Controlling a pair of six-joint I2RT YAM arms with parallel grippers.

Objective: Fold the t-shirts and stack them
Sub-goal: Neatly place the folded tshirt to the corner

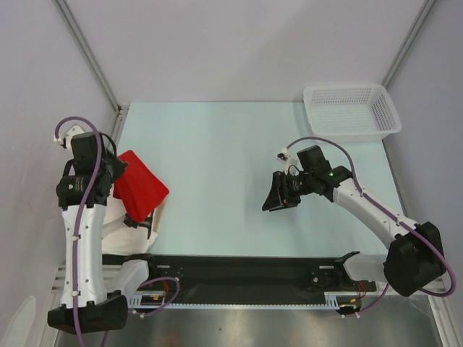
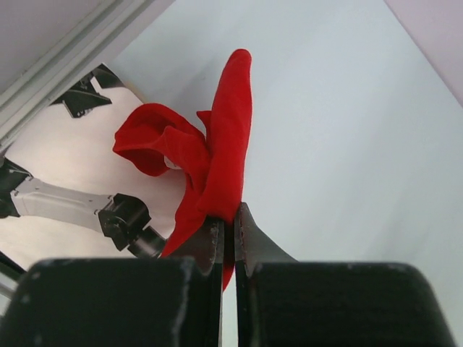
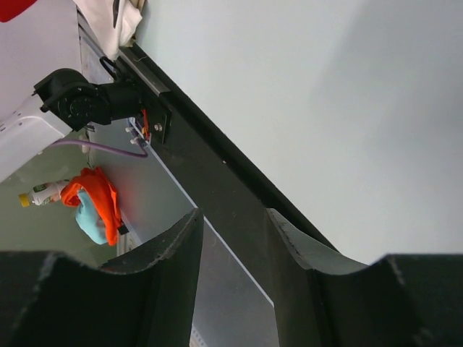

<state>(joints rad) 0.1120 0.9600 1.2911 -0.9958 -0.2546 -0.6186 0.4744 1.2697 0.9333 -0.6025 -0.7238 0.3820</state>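
A folded red t-shirt (image 1: 140,186) hangs from my left gripper (image 1: 116,172) at the table's left edge, lifted off the surface. In the left wrist view the red t-shirt (image 2: 217,155) is pinched between the shut fingers (image 2: 206,242), its cloth drooping and bunched ahead of my left gripper (image 2: 228,220). My right gripper (image 1: 275,196) is open and empty, hovering over the middle right of the table. In the right wrist view my right gripper (image 3: 233,220) holds nothing between its fingertips (image 3: 189,231).
A white mesh basket (image 1: 351,110) stands at the back right corner. White cloth (image 1: 126,220) lies at the front left by the left arm. A black rail (image 1: 246,271) runs along the near edge. Grey walls close in the left and right sides.
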